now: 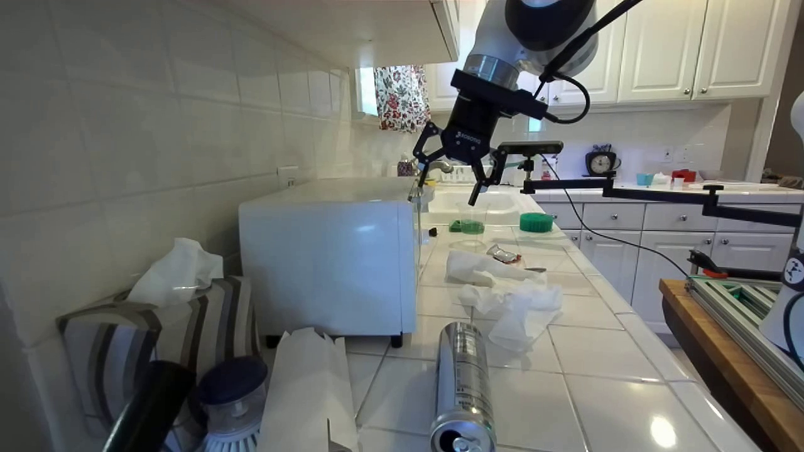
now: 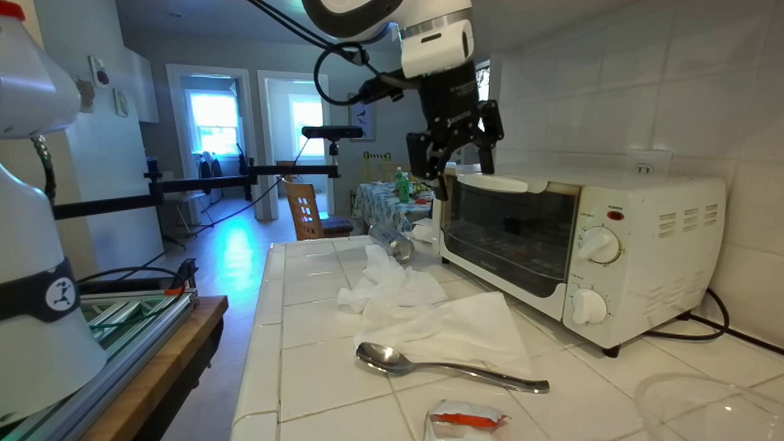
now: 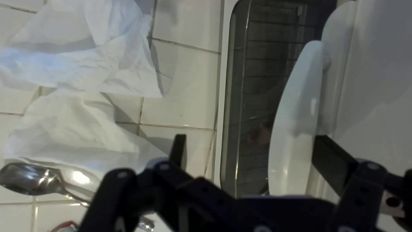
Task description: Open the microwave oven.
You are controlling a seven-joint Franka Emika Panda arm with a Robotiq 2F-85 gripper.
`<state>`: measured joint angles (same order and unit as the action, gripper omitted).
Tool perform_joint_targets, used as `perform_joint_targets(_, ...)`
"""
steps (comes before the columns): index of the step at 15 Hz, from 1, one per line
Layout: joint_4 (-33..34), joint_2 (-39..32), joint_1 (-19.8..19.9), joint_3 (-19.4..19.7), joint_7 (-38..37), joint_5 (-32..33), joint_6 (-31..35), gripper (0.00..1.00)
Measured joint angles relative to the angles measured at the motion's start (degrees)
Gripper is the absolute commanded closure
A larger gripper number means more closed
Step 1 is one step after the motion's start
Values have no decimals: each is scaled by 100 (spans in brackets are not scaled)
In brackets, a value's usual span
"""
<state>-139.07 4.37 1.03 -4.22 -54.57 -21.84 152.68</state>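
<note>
- Beyond the white tiled counter (image 1: 615, 408) stand cabinets (image 1: 666, 56); in an exterior view the gripper (image 1: 448, 188), fingers (image 1: 476, 193) well apart, holding nothing, hangs at the upper front edge of the white oven (image 1: 326, 263).
- In an exterior view the oven, door (image 2: 514, 239) apparently shut, sits just below the gripper; one fingertip is in front of the door, the other by the handle (image 2: 499, 183).
- In the wrist view the handle lies between the spread fingers, close beside one of them; I can't tell whether they touch. A spoon (image 3: 29, 180) and crumpled paper towels (image 3: 64, 125) lie on the counter in front of the oven.
</note>
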Motion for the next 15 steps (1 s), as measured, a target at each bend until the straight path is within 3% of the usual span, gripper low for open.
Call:
perform_joint_targets(6, 21, -97, 0, 32, -326, 471, -134, 0)
perform_joint_targets(15, 21, 246, -3, 10, -1368, 1334, -1016, 0)
